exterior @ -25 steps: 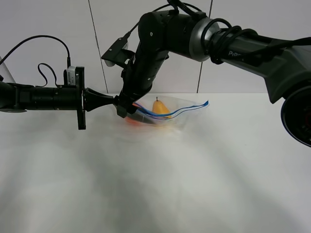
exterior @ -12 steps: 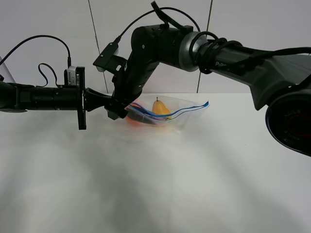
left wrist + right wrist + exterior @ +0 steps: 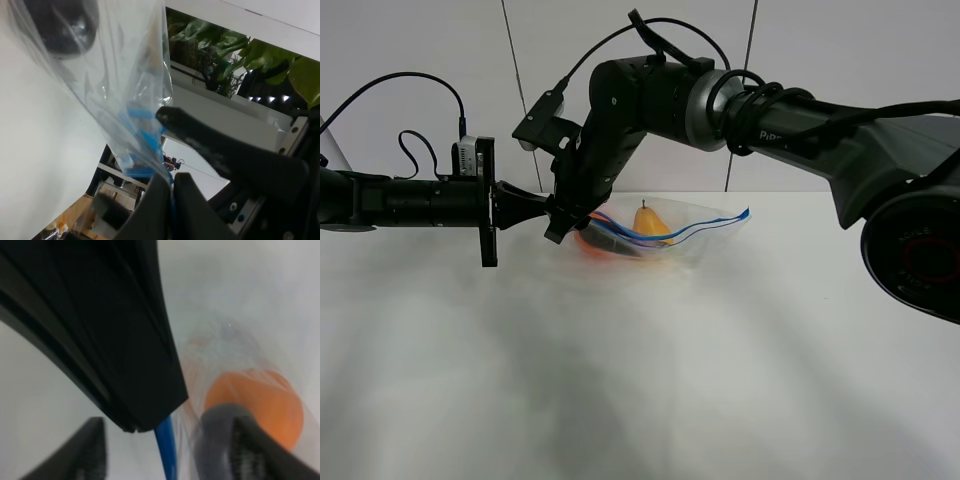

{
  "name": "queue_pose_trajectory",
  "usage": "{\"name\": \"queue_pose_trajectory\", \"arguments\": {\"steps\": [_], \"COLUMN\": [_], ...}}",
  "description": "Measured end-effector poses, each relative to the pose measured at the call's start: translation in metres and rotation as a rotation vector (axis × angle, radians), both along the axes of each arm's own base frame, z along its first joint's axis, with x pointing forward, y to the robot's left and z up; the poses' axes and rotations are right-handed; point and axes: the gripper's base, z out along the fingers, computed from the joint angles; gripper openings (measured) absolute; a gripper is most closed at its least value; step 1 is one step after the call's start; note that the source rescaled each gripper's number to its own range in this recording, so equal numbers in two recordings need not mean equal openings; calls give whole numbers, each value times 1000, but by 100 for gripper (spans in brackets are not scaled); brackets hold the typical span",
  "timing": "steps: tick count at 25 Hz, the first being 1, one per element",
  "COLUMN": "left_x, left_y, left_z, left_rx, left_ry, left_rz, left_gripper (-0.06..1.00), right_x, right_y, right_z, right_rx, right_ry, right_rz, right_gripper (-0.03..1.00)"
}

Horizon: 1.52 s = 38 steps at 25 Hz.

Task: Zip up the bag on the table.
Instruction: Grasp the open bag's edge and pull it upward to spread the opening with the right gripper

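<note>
The clear bag lies at the back of the white table, with a yellow pear and orange produce inside. Its blue zip strip still gapes at the right. My left gripper reaches in level from the left and is shut on the bag's left zip corner; the left wrist view shows its tips pinching the blue strip. My right gripper comes down from above beside the left fingertips. In the blurred right wrist view it is open, straddling the blue strip next to the orange fruit.
The right arm's elbow and cables arch over the bag. A white panelled wall stands behind the table. In the left wrist view a right-gripper finger sits close above the pinched corner.
My right gripper has moved left along the bag's edge, ending at the left fingertips. The left arm and the bag have stayed put.
</note>
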Motion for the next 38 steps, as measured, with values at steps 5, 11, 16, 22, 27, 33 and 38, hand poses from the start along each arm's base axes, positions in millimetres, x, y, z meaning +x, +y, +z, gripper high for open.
{"name": "queue_pose_trajectory", "arguments": {"steps": [5,11,16,22,27,33,38], "left_x": [0,0,0,0,0,0,0], "left_y": [0,0,0,0,0,0,0], "left_z": [0,0,0,0,0,0,1], "left_rx": [0,0,-1,-1,-2,-4,-12], "left_ry": [-1,-1,-1,-1,-1,-3,-9], "left_rz": [0,0,1,1,1,2,0], "left_gripper": [0,0,0,0,0,0,0], "right_x": [-3,-1,-1,-1,-1,-1,-2], "right_y": [-3,-3,-3,-3,-3,-3,-5], "right_z": [-3,-2,-2,-1,-1,1,6], "right_rx": [-44,-41,-39,-34,-33,-32,-35], "right_ry": [32,17,17,11,9,5,1], "right_rz": [4,-1,-4,-5,-5,-5,-4], "right_gripper": [45,45,45,27,2,0,0]}}
